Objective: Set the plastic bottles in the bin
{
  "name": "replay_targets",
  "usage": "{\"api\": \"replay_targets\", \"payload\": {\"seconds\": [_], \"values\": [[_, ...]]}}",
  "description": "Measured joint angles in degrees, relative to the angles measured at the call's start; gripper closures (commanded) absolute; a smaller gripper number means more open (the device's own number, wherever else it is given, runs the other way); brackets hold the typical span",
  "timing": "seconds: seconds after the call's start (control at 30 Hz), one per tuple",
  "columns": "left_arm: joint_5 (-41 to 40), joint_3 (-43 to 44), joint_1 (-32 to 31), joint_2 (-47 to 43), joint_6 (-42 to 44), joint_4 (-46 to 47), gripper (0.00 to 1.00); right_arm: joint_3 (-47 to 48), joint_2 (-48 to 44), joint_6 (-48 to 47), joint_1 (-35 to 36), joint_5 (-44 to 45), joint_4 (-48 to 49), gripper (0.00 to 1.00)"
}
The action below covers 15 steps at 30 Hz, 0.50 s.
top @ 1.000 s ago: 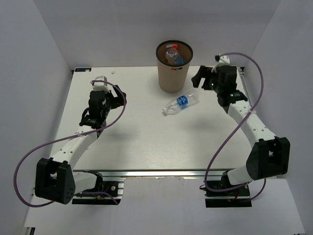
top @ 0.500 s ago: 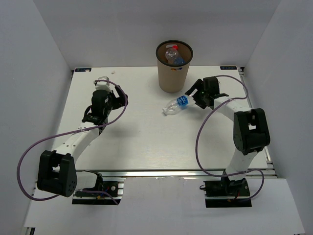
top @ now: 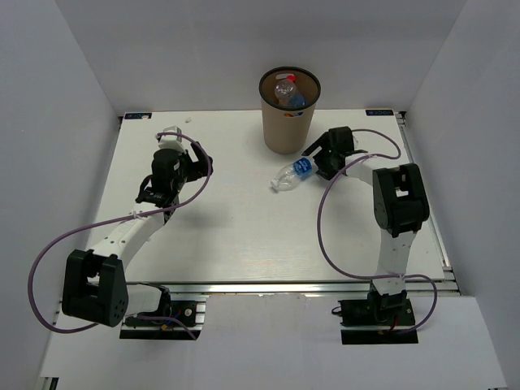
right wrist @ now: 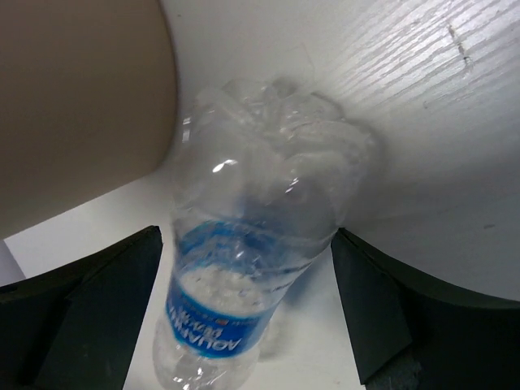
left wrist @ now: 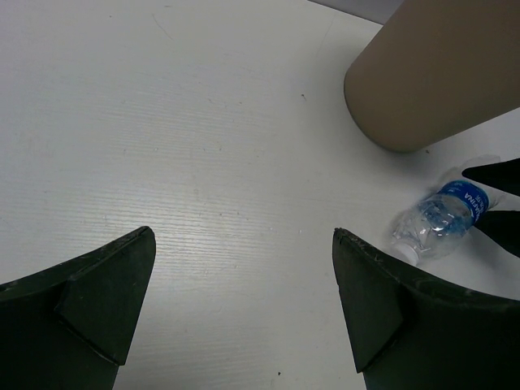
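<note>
A clear plastic bottle [top: 288, 176] with a blue label lies on its side on the white table, just in front of the bin's foot. My right gripper [top: 314, 162] is open and straddles the bottle's base end; in the right wrist view the bottle [right wrist: 252, 268] fills the space between the fingers, with a gap at the right finger [right wrist: 382, 309]. The tan bin [top: 289, 110] stands at the back middle, and a bottle with a red cap [top: 284, 88] lies inside it. My left gripper [top: 193, 166] hangs open and empty over bare table on the left, facing the bin [left wrist: 431, 73] and the bottle [left wrist: 443, 223].
The bin's wall [right wrist: 81, 106] stands close to the left of my right gripper. White walls enclose the table on the left, back and right. My right arm's purple cable [top: 325, 219] loops over the table's right half.
My right arm has swung in from the back right corner and come down, so its open jaws now stand either side of the bottle's base. The left arm shifted slightly, then held still.
</note>
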Motion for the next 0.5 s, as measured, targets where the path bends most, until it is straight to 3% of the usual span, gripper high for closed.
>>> {"api": "replay_targets", "payload": {"seconds": [0.1,0.2,0.3,0.43,0.5], "values": [[0.04,0.00,0.00,0.00,-0.02,0.00,0.02,1.79,2.25,1.22,0.04,0.15,-0.48,0.11],[0.07,0.00,0.00,0.00,-0.02,0.00,0.02,3.50,3.69,1.75,0.04,0.55,-0.39,0.18],[0.04,0.00,0.00,-0.02,-0.02,0.02,0.02,3.69,4.11,2.29,0.04,0.76,-0.13,0.31],[0.02,0.00,0.00,-0.15,0.00,0.13,0.02,2.75,3.89,2.10,0.04,1.14,1.68,0.65],[-0.02,0.00,0.00,-0.31,0.00,0.17,0.02,1.68,3.02,1.25,0.13,1.77,2.45,0.71]]}}
